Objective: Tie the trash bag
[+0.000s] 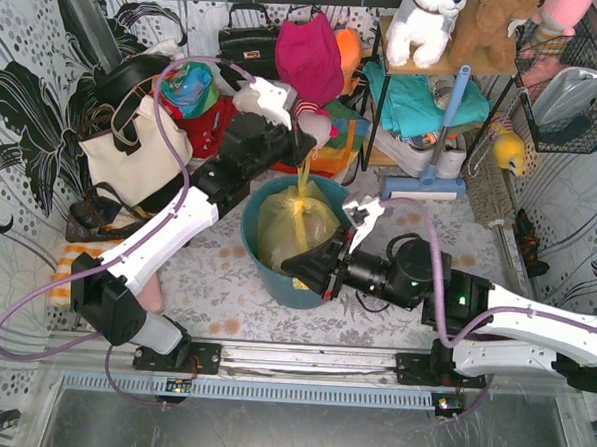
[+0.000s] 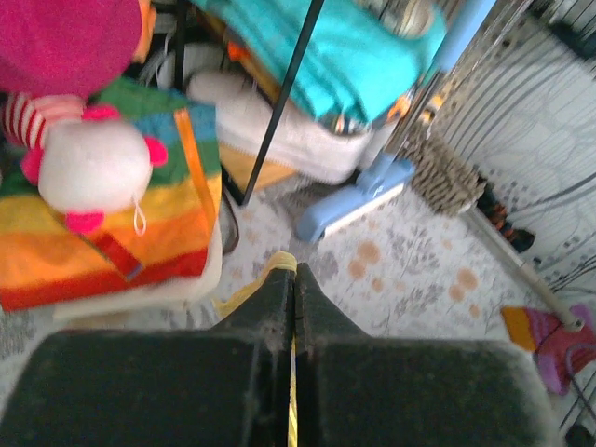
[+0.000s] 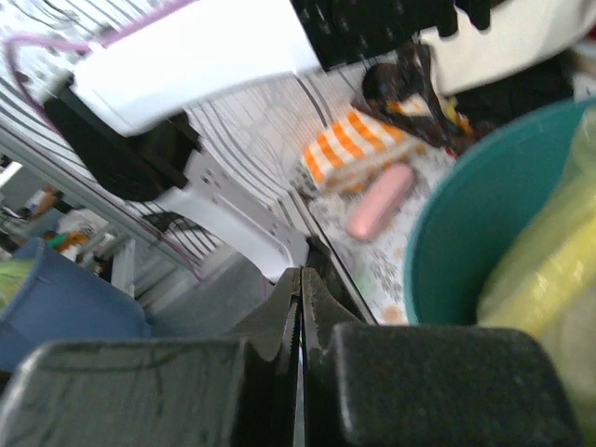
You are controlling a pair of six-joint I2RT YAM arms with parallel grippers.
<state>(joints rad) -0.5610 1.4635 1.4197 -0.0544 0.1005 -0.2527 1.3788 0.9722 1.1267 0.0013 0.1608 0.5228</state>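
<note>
Left gripper point(image 2: 294, 272): the fingers are pressed together on a strip of yellow film. The film shows at the tips and as a thin line in the seam below. In the overhead view this strip runs as a taut, twisted strand from the pinch down to the trash bag point(image 1: 296, 228).

Right gripper point(image 3: 300, 282): the fingers are fully closed. You cannot tell from its own camera whether any film lies between them. From above, it sits low at the near rim of the teal bin point(image 1: 266, 272), just beside the bag's body.

The trash bag sits inside the teal bin, with its mouth gathered and drawn upward toward the back of the table. The cream tote point(image 1: 132, 160) stands well apart at the left.

Judge the step in hand as knot tightening: the mouth is gathered and a knot is visible. The next move calls for pulling the tails tight, then letting go. Apply tension with care, since thin film may slip or tear. Confirm the right hold before you pull.
</note>
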